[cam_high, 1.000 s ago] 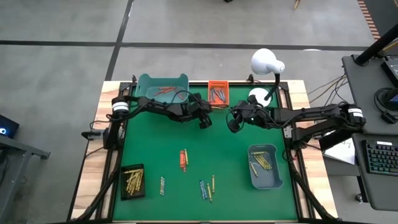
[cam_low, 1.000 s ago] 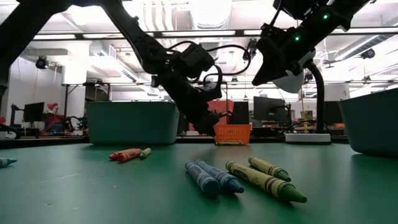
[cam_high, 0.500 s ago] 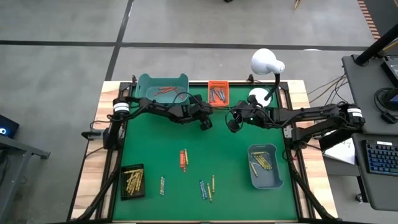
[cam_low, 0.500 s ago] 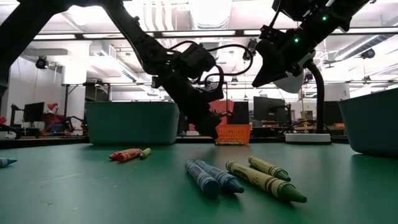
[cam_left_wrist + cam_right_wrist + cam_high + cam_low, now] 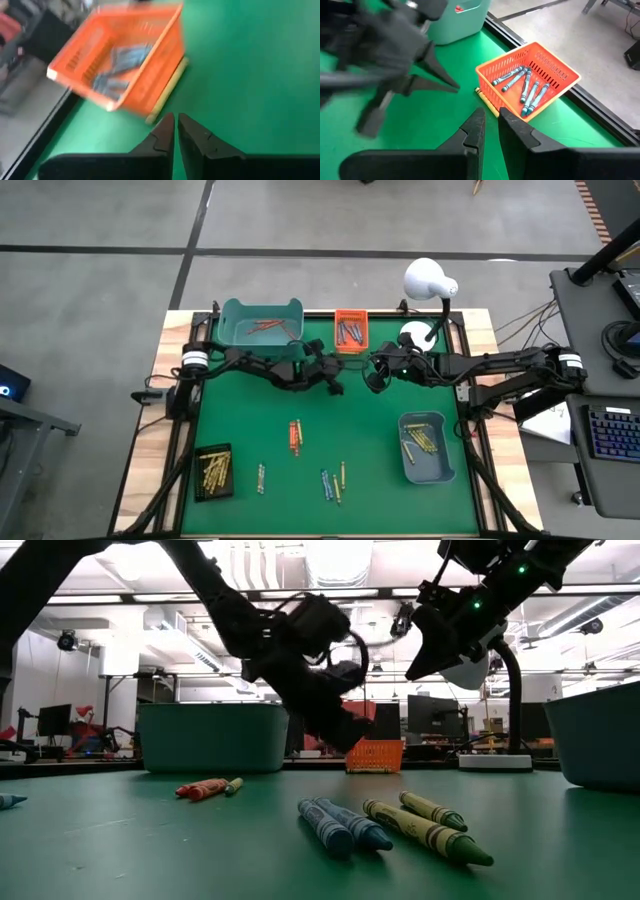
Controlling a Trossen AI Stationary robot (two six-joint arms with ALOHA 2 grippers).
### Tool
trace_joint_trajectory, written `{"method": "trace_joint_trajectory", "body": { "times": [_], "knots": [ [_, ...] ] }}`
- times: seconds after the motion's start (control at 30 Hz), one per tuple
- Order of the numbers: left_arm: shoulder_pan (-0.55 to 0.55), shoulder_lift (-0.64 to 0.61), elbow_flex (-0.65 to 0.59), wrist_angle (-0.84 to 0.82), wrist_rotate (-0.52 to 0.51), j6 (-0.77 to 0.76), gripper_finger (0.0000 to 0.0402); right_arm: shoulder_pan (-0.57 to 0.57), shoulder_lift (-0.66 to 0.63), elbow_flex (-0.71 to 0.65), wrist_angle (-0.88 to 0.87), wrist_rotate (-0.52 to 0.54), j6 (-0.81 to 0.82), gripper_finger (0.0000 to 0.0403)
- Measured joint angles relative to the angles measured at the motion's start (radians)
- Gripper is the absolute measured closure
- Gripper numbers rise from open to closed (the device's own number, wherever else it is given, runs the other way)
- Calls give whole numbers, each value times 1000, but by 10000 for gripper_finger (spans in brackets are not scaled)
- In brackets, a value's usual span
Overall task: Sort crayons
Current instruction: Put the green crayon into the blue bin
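The crayons [image 5: 296, 435] are thin paper-wrapped sticks lying in loose clusters on the green mat [image 5: 375, 440]: an orange-red bunch near the middle, blue ones toward the front left, and blue and green ones [image 5: 331, 482] at the front (in the low view these show blunt ends and matte wrappers). More are already sorted: blue-grey ones in the orange mesh basket [image 5: 350, 329] with its lattice walls, red ones in the smooth teal bin [image 5: 261, 320], gold ones in the flat black tray [image 5: 213, 471], and yellow-green ones in the grey-blue bin [image 5: 426, 446]. A single yellow crayon [image 5: 167, 90] lies along the basket's base, touching it.

The left gripper [image 5: 335, 386] hangs above the mat just in front of the basket, its pointed fingers pressed together on nothing. The right gripper [image 5: 374, 377] hovers just beside it, fingers nearly together with a narrow gap, empty. A white lamp [image 5: 429, 280] stands at the rear right edge.
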Motion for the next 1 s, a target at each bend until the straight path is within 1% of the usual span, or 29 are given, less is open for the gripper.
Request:
{"method": "trace_joint_trajectory", "body": {
  "times": [0.03, 0.1, 0.3, 0.43, 0.57, 0.67, 0.87, 1.0],
  "knots": [
    [-12, 0, -14, 55, -3, 16, 394, 0, 0, 0, 0, 0, -3, 360],
    [-29, 0, -48, 162, -42, 57, 395, 0, 0, -1, 0, 0, -9, 360],
    [-17, 19, -113, 331, -111, 69, 401, 0, 0, -4, 0, 1, -15, 360],
    [-22, 51, -105, 331, -109, 66, 401, 0, 0, -5, 0, 1, -21, 360],
    [-19, 77, -87, 329, -55, 54, 401, 0, 0, -6, -1, 1, -20, 360],
    [-8, 95, -69, 307, -51, 35, 401, 0, 0, -6, 0, 1, -20, 360],
    [26, 106, -27, 197, -47, -16, 402, 0, 0, -6, 0, 1, -14, 360],
    [40, 106, -25, 188, -41, -24, 402, 0, 0, -8, -1, 4, -17, 360]
  ]
}}
